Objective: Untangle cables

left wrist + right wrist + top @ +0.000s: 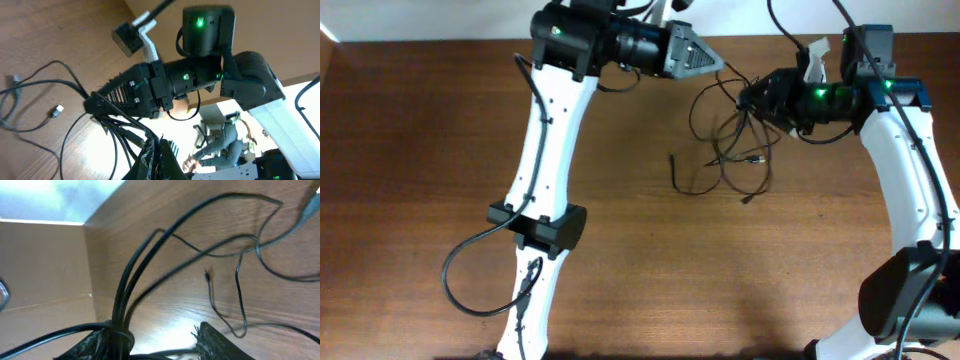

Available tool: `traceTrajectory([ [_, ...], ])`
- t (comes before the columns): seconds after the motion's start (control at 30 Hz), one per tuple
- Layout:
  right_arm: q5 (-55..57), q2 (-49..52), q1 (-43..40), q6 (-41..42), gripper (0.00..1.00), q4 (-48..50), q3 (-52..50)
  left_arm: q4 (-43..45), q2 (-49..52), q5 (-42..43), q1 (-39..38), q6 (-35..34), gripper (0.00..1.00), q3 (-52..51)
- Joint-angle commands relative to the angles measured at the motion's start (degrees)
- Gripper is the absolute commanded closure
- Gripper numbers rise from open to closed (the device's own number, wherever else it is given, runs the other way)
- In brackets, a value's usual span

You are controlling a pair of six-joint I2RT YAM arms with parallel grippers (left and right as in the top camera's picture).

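1. Cables (pixel 735 140): thin black tangle on the bench (pixel 420 150), near the far edge, right of ctr. Loops spread toward the near edge, and one loose end (pixel 673 158) pokes out toward the left edge.
2. Left gripper (pixel 718 66): comes in along the far edge and sits just above the tangle's far-left side. It's closed on the cables; left wrist view shows strands running straight into its pinched fingers (pixel 156 152).
3. One strand runs from the left gripper tip across to the right gripper (pixel 752 95), lifted off the bench.
4. Right gripper: over the far-right part of the tangle, just beside the left gripper tip, not touching it.
5. Right jaws stand apart, w/ a clear gap in the right wrist view. A bunch of strands lies against one finger (pixel 105 342); the other finger is clear of them. So not clamped.
6. Left wrist view: several strands fan out from the right gripper tip. A small pale plug (pixel 56 111) lies flat on the bench inside a loop.
7. Rest of the tangle is loose on the wood. Can't tell how many separate cords.
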Motion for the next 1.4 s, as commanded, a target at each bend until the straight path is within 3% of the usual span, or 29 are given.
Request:
traceTrajectory([
  [0.0, 11.5, 2.58, -1.42, -3.5, 0.47, -2.54, -1.25, 0.66, -9.44, 5.31, 3.65, -0.52, 1.0, 2.6],
  [0.07, 13.77, 2.58, -1.4, -4.42, 0.47, -4.5, -1.25, 0.63, -9.84, 4.22, 4.76, -0.48, 1.0, 2.6],
  [0.33, 26.91, 2.58, -1.49, -8.7, 0.46, -12.13, -1.25, -2.51, -10.25, -16.92, 8.44, 2.01, 1.0, 2.6],
  [0.53, 25.79, 2.58, -1.36, -11.23, 0.37, -12.2, -1.22, -3.8, -11.8, -20.26, 8.31, 3.34, 1.0, 2.6],
  [0.73, 25.81, 2.58, -1.36, -11.28, 0.32, -12.2, -1.25, 2.71, -25.53, -30.21, 9.35, 3.37, 1.0, 2.6],
  [0.93, 25.77, 2.58, -1.33, -11.23, 0.32, -12.26, -1.25, 2.45, -36.85, -41.33, 13.29, 3.37, 1.0, 2.43],
  [1.1, 23.58, 2.58, -1.29, -13.18, 0.32, -12.31, -1.25, -9.94, -32.74, -41.24, 13.07, 4.44, 1.0, -3.45],
  [1.23, 23.63, 2.58, -1.29, -13.18, 0.16, -12.39, -1.25, -14.73, -27.3, -41.42, 10.38, 7.85, 1.0, -12.33],
  [1.37, 23.39, 2.58, -1.29, -13.86, 0.1, -12.83, -1.25, -14.45, -22.21, -45.77, 6.8, 8.09, 1.0, -21.31],
])
